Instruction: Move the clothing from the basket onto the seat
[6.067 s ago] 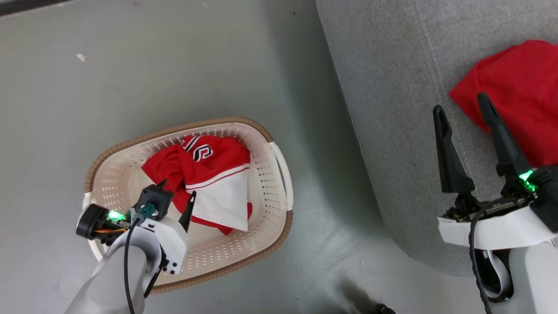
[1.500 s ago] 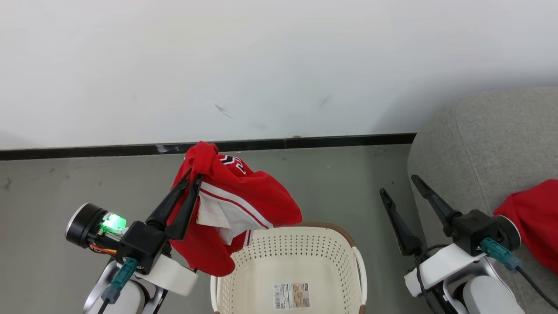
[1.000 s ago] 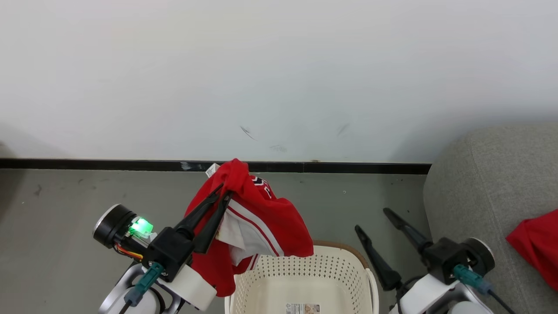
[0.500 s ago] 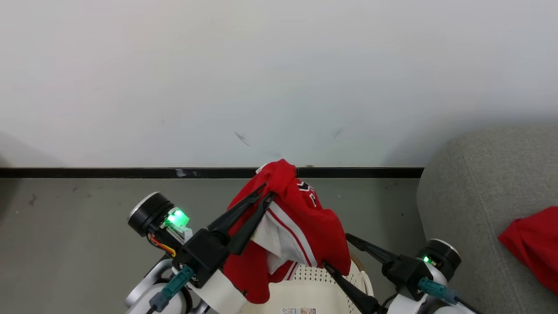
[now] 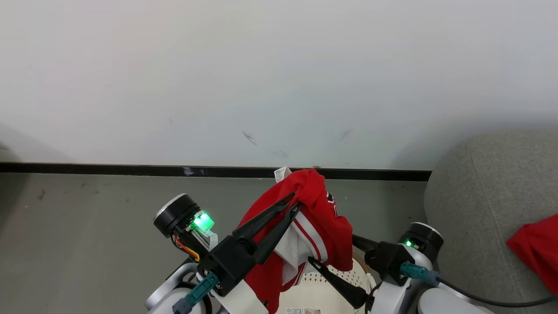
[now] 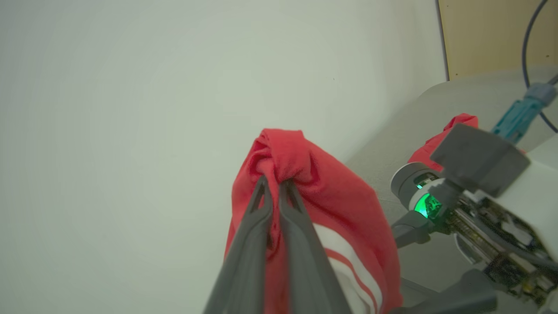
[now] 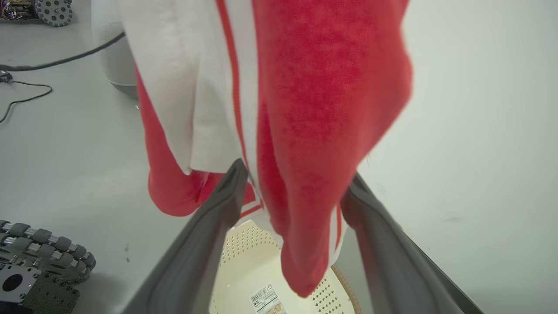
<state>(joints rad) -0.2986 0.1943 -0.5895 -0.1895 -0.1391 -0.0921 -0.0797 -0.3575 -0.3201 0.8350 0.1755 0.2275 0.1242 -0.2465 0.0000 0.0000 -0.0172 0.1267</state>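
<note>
A red sports garment [image 5: 320,209] with a white panel and red-and-white stripes hangs in the air above the basket [image 5: 305,281], clear of its rim. It is bunched at the top, where a small white label [image 5: 280,173] sticks out. The left gripper [image 5: 295,201] is clamped on that bunched top fold. In the left wrist view its two dark fingers [image 6: 261,218] lie almost together with the red cloth [image 6: 331,205] pinched at their tips, and the rest of the fabric drapes down toward the basket.

The right gripper [image 5: 331,249] reaches in from the seat side of the basket with its jaws spread wide. In the right wrist view the garment's lower part [image 7: 305,87] hangs down between that gripper's two fingers [image 7: 209,226]. Whether either finger touches the cloth cannot be told.

The cream perforated basket [image 7: 244,261] stands on the grey floor [image 5: 87,226] directly under the garment, with a printed sticker [image 7: 261,298] on its bottom.

To the robot's right of the basket is the grey fabric seat [image 5: 475,196], and a second red garment [image 5: 534,250] lies on it, well apart from the basket. Beyond the basket a black skirting strip [image 5: 130,169] runs along the foot of a white wall [image 5: 261,65]. In the right wrist view a dark cable [image 7: 26,96] lies on the floor on the far side of the basket.
</note>
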